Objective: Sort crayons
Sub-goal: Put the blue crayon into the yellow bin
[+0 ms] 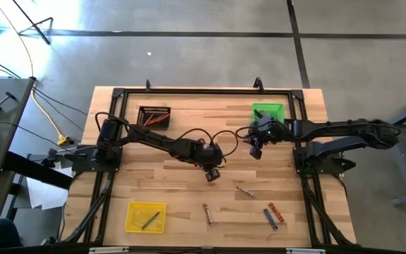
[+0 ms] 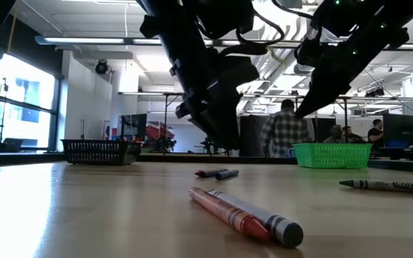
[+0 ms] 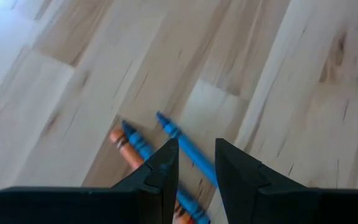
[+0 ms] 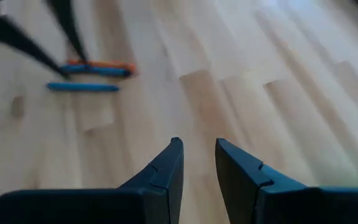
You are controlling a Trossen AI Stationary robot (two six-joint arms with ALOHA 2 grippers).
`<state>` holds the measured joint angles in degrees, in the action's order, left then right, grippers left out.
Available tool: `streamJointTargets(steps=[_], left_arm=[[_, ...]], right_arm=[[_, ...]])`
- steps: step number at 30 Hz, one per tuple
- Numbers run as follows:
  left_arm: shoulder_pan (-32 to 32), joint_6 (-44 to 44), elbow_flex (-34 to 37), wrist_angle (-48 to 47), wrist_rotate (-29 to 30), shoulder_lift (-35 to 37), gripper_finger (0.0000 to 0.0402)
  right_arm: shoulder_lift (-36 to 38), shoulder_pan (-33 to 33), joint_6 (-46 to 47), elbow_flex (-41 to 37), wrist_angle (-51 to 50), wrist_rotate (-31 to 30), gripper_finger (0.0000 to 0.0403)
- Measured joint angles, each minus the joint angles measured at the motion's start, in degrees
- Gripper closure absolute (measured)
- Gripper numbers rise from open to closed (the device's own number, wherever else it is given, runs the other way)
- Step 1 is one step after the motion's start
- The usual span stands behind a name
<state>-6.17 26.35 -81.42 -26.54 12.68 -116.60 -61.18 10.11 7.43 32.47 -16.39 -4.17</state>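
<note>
Several crayons lie flat on the wooden table near its front edge: a grey one [image 1: 244, 190], an orange-and-dark pair [image 1: 207, 213], and blue and orange ones [image 1: 271, 214]. My left gripper [image 1: 213, 174] hovers over the table's middle, open by a narrow gap and empty. Its wrist view [image 3: 197, 155] looks down on an orange crayon [image 3: 122, 146] and two blue crayons [image 3: 180, 138] on the wood beyond the fingers. My right gripper [image 1: 256, 150] hangs just in front of the green tray [image 1: 279, 107]. It is open and empty [image 4: 199, 152].
A black tray [image 1: 154, 116] holding orange crayons stands at the far left. A yellow tray [image 1: 131, 209] with one grey crayon [image 1: 150, 220] sits at the near left. People stand in the room beyond the table [image 2: 284, 129].
</note>
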Motion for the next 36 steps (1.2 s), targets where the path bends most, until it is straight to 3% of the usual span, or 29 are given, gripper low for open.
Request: streamJointTargets(steps=[7,36], left_arm=[[-0.66,0.42,0.06,0.78,0.13,-0.02,0.0309],[-3.96,3.52,0.07,2.84,-0.05,-0.81,0.0309]], right_arm=[[0.03,0.15,0.08,0.0,-1.99,-12.04,0.0315],[-0.05,0.13,1.74,0.0,-2.26,-11.8,0.0315]])
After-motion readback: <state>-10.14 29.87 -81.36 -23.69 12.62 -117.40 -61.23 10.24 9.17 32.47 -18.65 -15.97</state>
